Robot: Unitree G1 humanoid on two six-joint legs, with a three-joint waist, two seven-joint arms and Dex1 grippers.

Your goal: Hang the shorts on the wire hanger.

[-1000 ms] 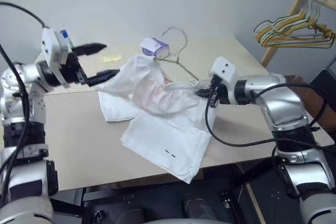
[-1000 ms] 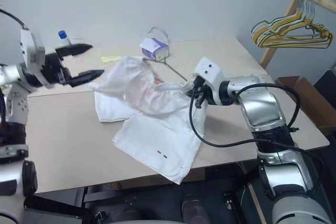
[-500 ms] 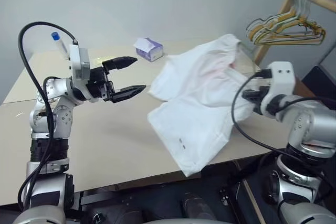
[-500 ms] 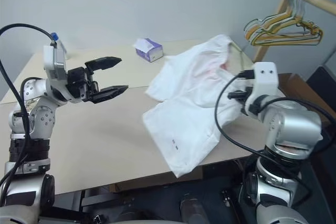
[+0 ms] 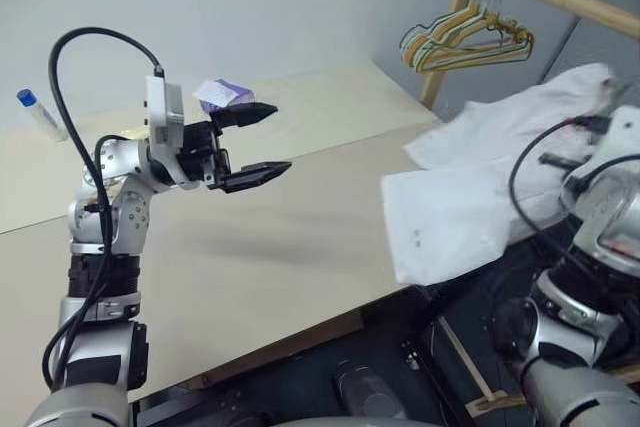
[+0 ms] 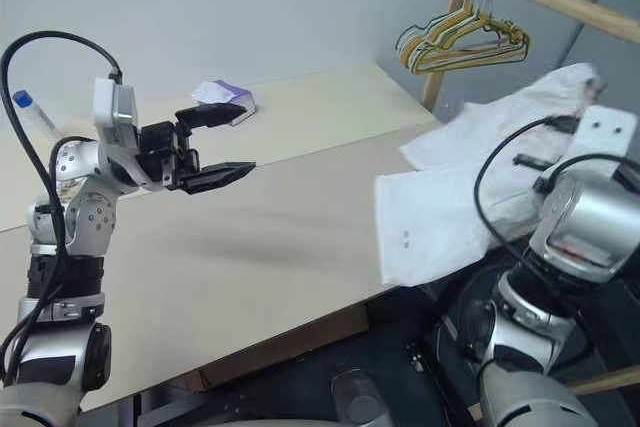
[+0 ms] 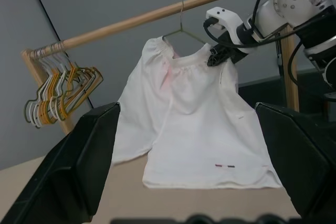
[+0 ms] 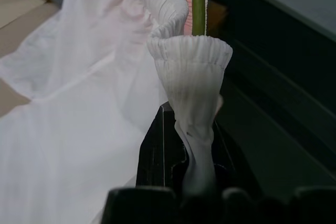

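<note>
Right hand [image 7: 218,56] clamps shorts [image 7: 194,124] waistband at table [image 5: 250,247] edge; left hand [image 5: 262,140] spread, unobstructed.

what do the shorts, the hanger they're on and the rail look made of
The shorts: soft white woven cloth, matte, draping in folds, waistband gathered. The wire hanger: thin coated wire, green. The rail: probably unpainted wood, a pale tan round pole.

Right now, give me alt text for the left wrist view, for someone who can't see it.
White shorts hang on a wire hanger in front of a wooden rail, the right gripper pinching the waistband. More hangers cluster at the rail's far end; the open left gripper's black fingers frame the scene.
</note>
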